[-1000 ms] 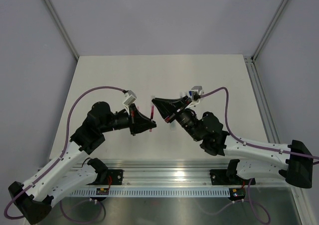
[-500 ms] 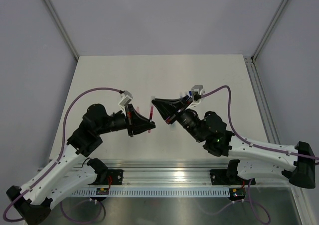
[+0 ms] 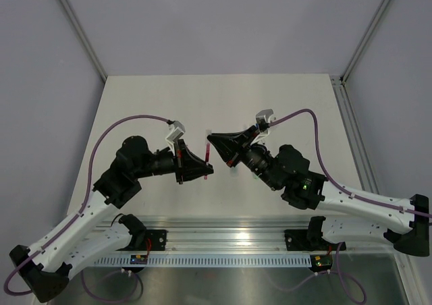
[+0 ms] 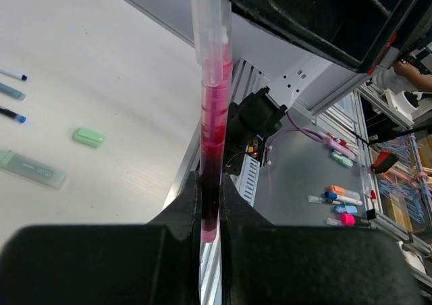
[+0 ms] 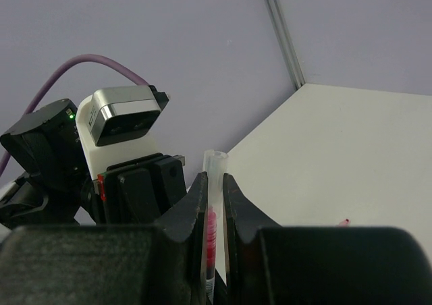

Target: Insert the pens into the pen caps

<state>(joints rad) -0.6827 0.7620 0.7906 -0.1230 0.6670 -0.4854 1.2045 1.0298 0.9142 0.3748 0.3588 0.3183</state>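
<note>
Left wrist view is showing the left fingers [image 4: 185,214] pressing together on the lower end of a thin red stick-like pen [image 4: 210,207], with no gap between pads and pen. The pen is running straight up from them into a whitish translucent plastic tube-shaped cap [image 4: 206,35]. Red is showing through the tube's lower stretch, its upper stretch is looking clear, and its top is running out of the picture.

From the right wrist camera, the right fingers [image 5: 192,207] are closing narrowly on that same cap. Its closed clear end is sticking out just past their tips, and red is showing inside it between them.

From the top external camera, pen and cap are hanging in the air between the two sets of fingers, above the middle of the white tabletop [image 3: 283,102].

Off to the left in the left wrist view, other pieces are lying on the tabletop well apart from the held pair — a small pale green cap [image 4: 89,137] and a longer grey-green translucent tube [image 4: 34,169]. Three slim pens are lying at the picture's edge: one white with a blue tip [image 4: 12,73], one teal [image 4: 10,90], one dark with a blue tip [image 4: 11,113].
</note>
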